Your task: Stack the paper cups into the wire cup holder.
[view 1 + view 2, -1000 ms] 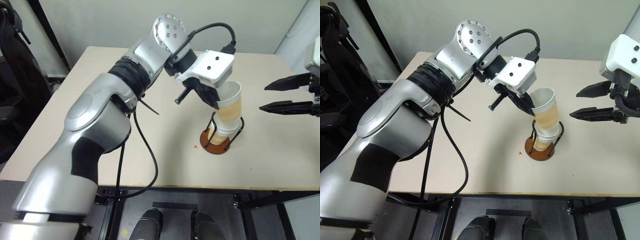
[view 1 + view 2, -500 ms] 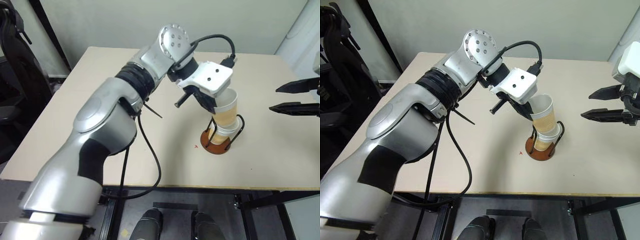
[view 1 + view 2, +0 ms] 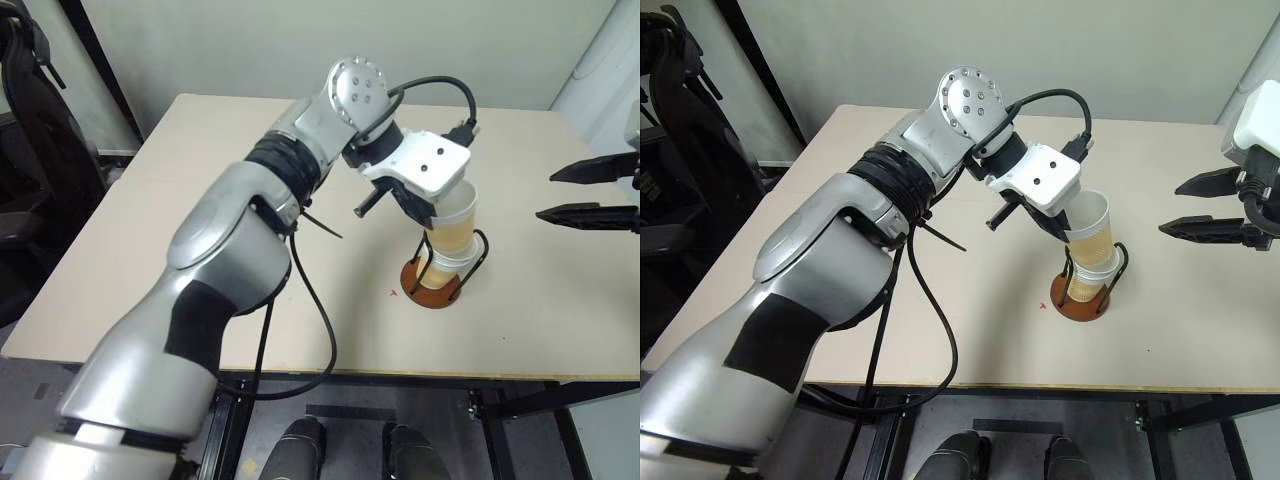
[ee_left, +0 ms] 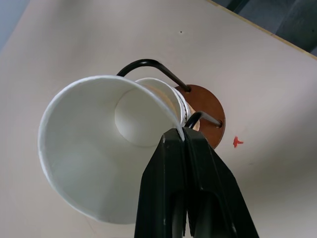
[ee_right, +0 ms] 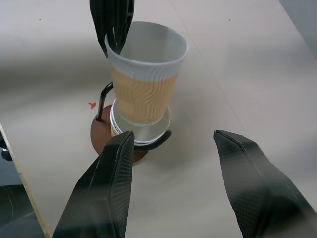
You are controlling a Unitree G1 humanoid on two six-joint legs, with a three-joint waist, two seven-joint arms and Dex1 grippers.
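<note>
With our left tool [image 4: 184, 136] pinching its rim, we are holding one cup [image 3: 452, 225] mouth-up, leaning slightly, nested in another cup [image 3: 440, 265] in the holder [image 3: 437, 283] on the table [image 3: 200, 200], right tool [image 5: 173, 148] spread empty nearby.

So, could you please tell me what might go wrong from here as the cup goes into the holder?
1. The left hand pinches the top cup only at its rim, and the cup leans. Released now, it might seat crooked or tip out.
2. Pushing further at this angle could catch the cup in the holder or drag the wire cup holder across the table.
3. The pinched rim may crease.
</note>
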